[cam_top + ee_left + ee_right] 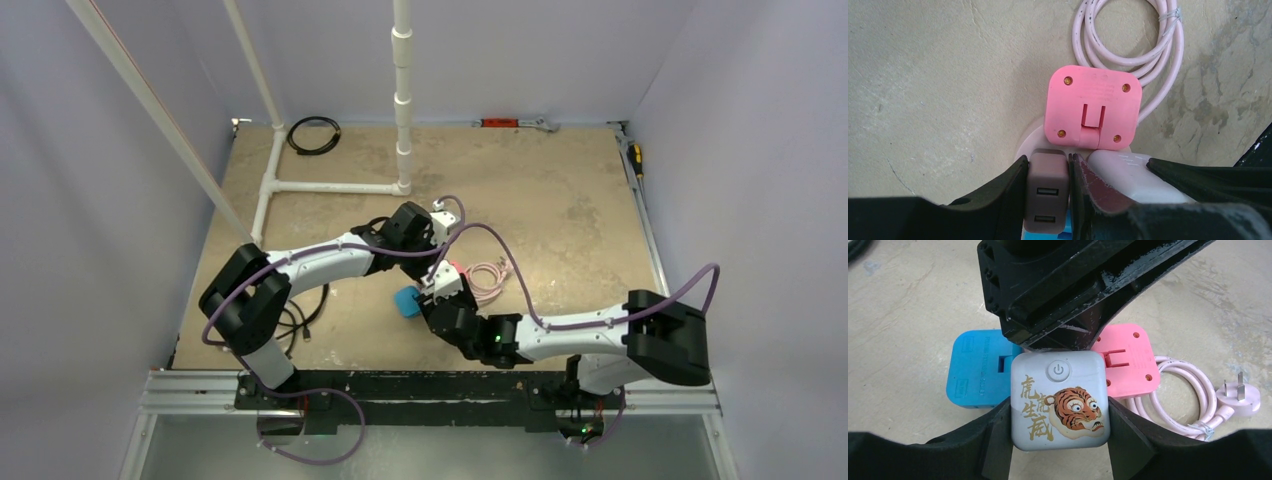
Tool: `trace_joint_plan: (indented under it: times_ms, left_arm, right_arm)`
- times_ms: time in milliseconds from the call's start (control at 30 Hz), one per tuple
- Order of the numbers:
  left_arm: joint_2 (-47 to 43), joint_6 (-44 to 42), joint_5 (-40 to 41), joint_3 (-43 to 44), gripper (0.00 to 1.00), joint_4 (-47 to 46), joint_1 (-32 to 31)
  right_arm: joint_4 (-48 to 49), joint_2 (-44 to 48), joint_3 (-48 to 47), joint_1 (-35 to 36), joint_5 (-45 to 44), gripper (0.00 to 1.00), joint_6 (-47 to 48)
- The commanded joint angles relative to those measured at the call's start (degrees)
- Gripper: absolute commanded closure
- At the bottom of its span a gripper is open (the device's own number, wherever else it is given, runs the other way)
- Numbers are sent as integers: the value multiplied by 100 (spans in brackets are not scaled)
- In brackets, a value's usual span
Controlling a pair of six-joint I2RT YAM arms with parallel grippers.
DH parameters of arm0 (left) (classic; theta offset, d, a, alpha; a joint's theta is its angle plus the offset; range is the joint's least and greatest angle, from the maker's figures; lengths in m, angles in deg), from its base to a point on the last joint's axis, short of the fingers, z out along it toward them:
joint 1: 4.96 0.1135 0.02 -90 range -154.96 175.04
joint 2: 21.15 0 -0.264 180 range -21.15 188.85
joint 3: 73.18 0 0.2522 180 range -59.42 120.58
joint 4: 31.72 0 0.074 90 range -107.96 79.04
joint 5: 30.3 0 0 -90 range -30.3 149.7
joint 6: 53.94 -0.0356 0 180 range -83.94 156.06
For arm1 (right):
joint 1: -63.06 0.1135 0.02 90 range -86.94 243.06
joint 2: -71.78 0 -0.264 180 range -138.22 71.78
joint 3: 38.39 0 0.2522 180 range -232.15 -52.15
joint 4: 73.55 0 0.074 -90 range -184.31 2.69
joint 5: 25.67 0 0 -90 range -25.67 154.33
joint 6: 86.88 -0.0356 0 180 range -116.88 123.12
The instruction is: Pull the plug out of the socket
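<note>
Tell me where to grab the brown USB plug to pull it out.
Take the brown USB plug by its two flat, parallel side walls, coming from the USB-port end. It is narrow and straight-sided, and the left gripper has its jaws shut on those faces.

socket [1028, 141] mostly hidden (only pale rim shows)

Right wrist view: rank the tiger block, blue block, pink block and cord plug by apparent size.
1. Tiger block, nearest the camera.
2. Blue block and pink block look alike, both partly hidden.
3. Cord plug, smallest.
</note>
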Motion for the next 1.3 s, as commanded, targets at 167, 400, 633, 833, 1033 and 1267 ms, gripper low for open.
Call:
trace_joint_plan:
  times_ms: [167,400,633,833,1033,1267]
  left_arm:
    - [240,4,1110,-309,100,809,173]
    - [305,3,1137,-307,100,814,167]
    - [324,5,1080,-292,100,805,174]
    - [289,14,995,-299,100,788,175]
    - [228,45,954,-303,100,775,173]
    - [304,92,618,-312,100,734,169]
  right_arm:
    - [583,823,317,-548,1005,100,62]
    - [904,1336,742,-1565,2555,100,-126]
    - [993,1331,809,-2040,3276,100,-210]
    - [749,1526,814,-2049,2760,100,-154]
    - [711,1695,859,-2028,2583,100,-34]
    - [581,1631,734,-1596,1932,100,91]
